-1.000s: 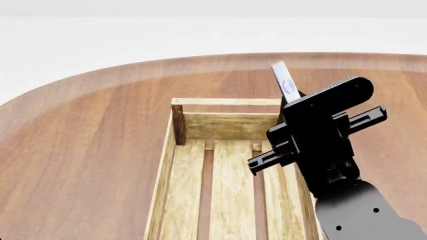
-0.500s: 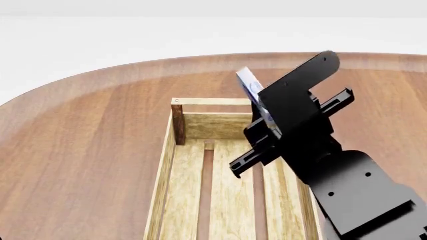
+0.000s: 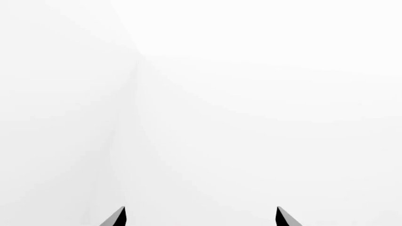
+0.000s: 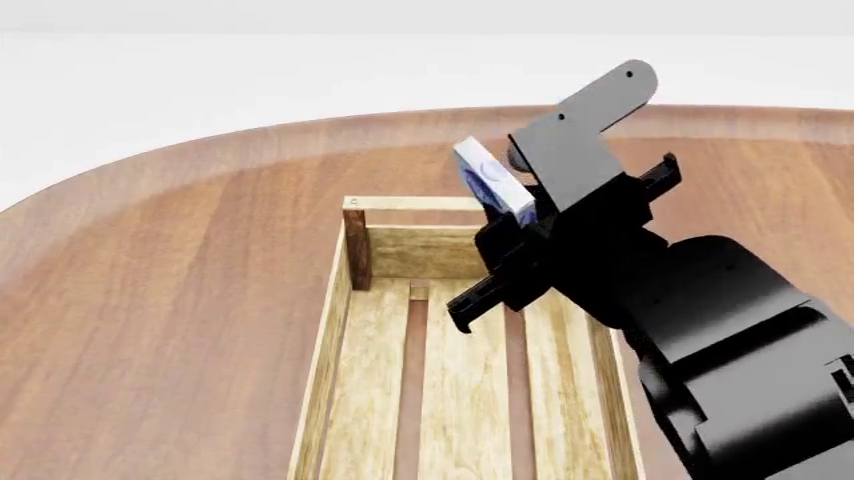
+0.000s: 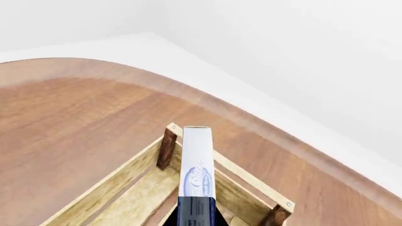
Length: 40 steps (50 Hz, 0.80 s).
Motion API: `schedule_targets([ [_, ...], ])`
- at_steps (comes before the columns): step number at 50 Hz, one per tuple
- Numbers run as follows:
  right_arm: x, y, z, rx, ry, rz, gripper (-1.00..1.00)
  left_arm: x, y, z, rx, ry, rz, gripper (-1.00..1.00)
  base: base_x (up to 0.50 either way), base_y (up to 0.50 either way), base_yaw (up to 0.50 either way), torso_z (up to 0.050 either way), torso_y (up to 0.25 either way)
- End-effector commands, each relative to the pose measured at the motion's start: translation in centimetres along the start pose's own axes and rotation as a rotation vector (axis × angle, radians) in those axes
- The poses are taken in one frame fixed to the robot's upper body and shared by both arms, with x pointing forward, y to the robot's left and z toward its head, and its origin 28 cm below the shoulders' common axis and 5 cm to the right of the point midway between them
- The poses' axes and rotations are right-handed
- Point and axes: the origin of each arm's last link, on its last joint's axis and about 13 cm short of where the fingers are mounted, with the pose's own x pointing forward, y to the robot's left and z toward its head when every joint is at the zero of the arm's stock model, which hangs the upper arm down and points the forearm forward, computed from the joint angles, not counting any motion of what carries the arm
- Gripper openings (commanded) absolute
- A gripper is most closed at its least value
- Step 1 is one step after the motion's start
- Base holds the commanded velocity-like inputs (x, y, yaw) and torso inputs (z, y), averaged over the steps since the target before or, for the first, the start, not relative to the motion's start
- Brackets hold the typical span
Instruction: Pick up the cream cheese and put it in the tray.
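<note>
tray (image 4: 350, 340): slats bare | cream cheese (image 4: 491, 183): in right pincer (image 4: 514, 215), above

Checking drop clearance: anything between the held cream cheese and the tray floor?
Nothing visible. The right gripper holds the cream cheese above the tray's far end, and the slats in view below are bare.

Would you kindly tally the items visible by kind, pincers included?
Cream cheese boxes: 1, the cream cheese, gripped by the right pincer above the tray's far end.
Wooden trays: 1, the tray.
Tables: 1, the round wooden table.
Pincers: 2, right pincer and left pincer, the latter held apart against blank white.
Total: 5.
</note>
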Motion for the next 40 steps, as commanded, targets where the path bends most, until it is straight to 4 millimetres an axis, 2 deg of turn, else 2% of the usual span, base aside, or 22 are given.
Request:
schedule_targets([
  [1,0.77,-0.40,0.92,0.042,-0.002,0.034,-1.00,-0.01,-0.02,0.05,0.000,-0.001,-0.001,1.00,0.00,0.00,0.00,0.000,0.000],
  [14,1.21,-0.20,1.79,0.101,-0.032,0.082,-1.00,-0.03,-0.04,0.02,-0.001,-0.002,-0.005,1.00,0.00,0.00,0.00,0.000,0.000],
  [21,1.70,-0.15,1.09,0.137,-0.009,0.116,-1.00,-0.04,-0.06,-0.09,0.002,0.001,-0.006,1.00,0.00,0.00,0.00,0.000,0.001],
  [40,1.10,-0.74,1.60,0.345,-0.035,0.205,-1.00,-0.02,-0.05,-0.06,0.002,0.001,-0.006,1.00,0.00,0.00,0.00,0.001,0.001],
])
